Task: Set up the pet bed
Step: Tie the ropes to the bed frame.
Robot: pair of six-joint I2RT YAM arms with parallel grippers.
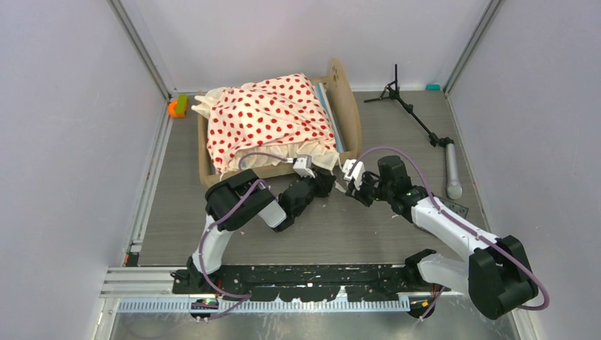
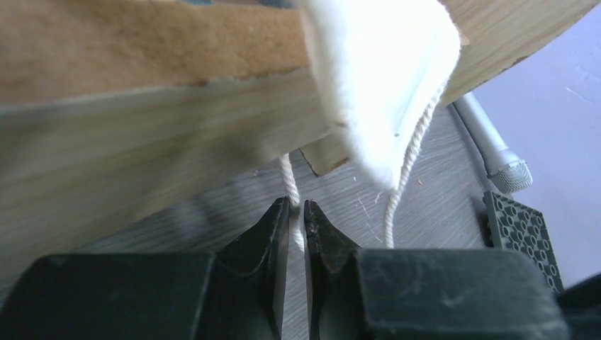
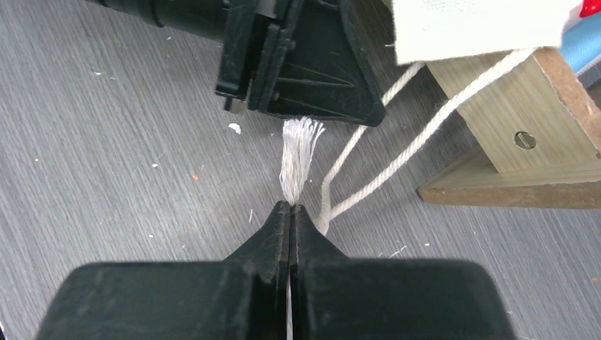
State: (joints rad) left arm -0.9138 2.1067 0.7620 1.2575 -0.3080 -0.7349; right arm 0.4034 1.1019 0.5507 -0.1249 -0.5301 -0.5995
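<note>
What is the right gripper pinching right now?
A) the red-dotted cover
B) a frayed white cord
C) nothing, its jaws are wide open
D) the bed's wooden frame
B: in the right wrist view the right gripper is shut on the white cord, whose frayed end fans out just beyond the tips.

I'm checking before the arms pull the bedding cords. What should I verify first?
1. Right gripper shut on frayed cord end: ok.
2. Left gripper has cord between its jaws: ok.
3. Left grip firm: cannot tell, a slim gap shows.
4. Bedding lies on the bed: ok.
5. Grippers not touching each other: ok.
</note>
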